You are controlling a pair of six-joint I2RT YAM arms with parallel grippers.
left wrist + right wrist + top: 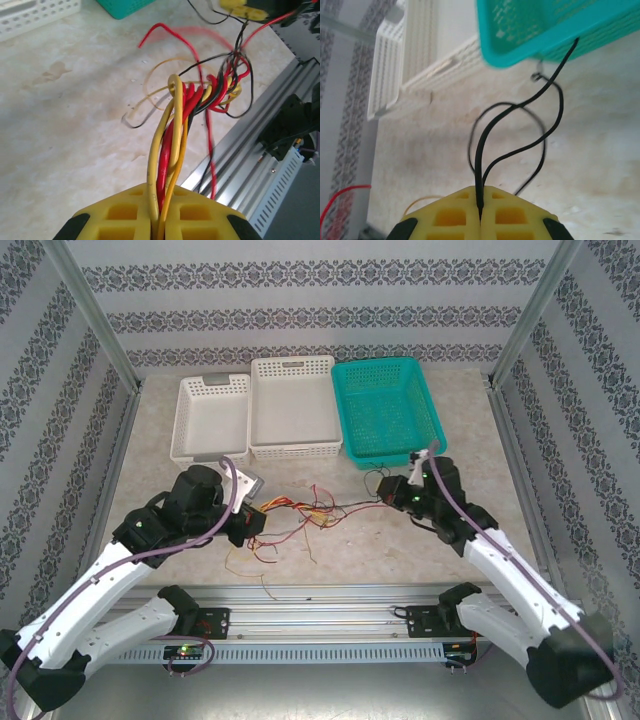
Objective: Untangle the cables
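1. Top view: the cables (305, 510) hang tangled over the table (400, 560), stretched between the left gripper (262, 523) and the right gripper (392, 490).
2. Left wrist: the left gripper (159, 210) is clamped on a yellow, red and orange bundle of the cables (175, 125), which is knotted just beyond.
3. Right wrist: the right gripper (480, 210) pinches a black cable (487, 130) that loops toward the teal basket (545, 30).

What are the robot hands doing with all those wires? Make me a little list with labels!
left gripper: shut on a bunch of yellow, red and orange cables
right gripper: shut on a black cable
tangle: between the two grippers, over the table
white baskets: two, at the far side
teal basket: right of the white ones
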